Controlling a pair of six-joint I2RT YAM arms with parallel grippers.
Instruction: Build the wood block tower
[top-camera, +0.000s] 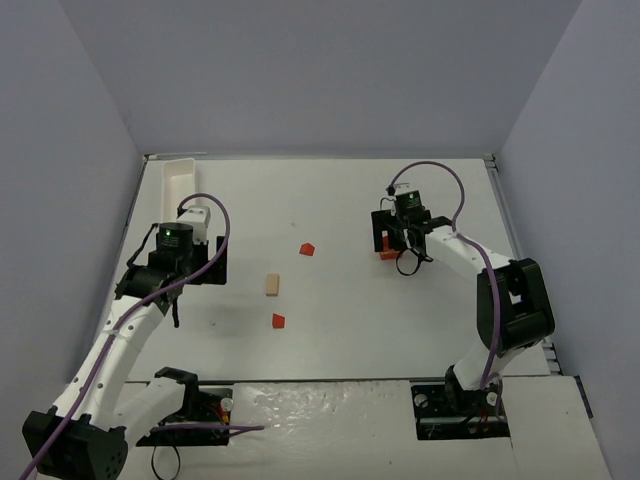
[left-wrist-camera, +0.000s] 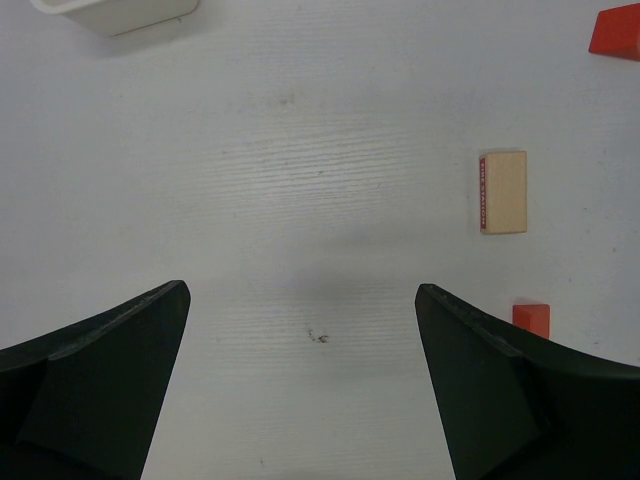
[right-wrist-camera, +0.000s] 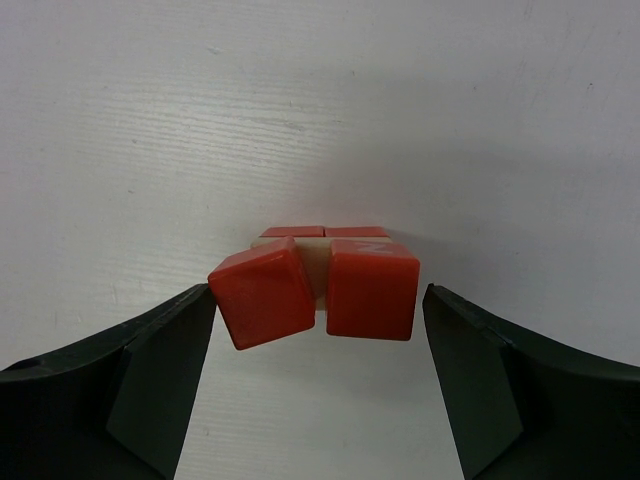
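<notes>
The wood block tower (right-wrist-camera: 320, 275) is a short stack with red cubes at the bottom, a pale tan piece in the middle and two red cubes on top. The left top cube (right-wrist-camera: 262, 290) sits tilted and the right top cube (right-wrist-camera: 372, 285) sits square. My right gripper (right-wrist-camera: 318, 300) is open, with one finger on each side of the top cubes and small gaps to them. In the top view the tower (top-camera: 388, 253) is mostly hidden under the right gripper (top-camera: 392, 240). My left gripper (left-wrist-camera: 300, 290) is open and empty above bare table.
A tan block (top-camera: 271, 285) lies mid-table and also shows in the left wrist view (left-wrist-camera: 503, 192). One loose red block (top-camera: 306, 249) lies beyond it and another (top-camera: 279, 321) lies nearer. A long white tray (top-camera: 180, 180) stands at the far left corner.
</notes>
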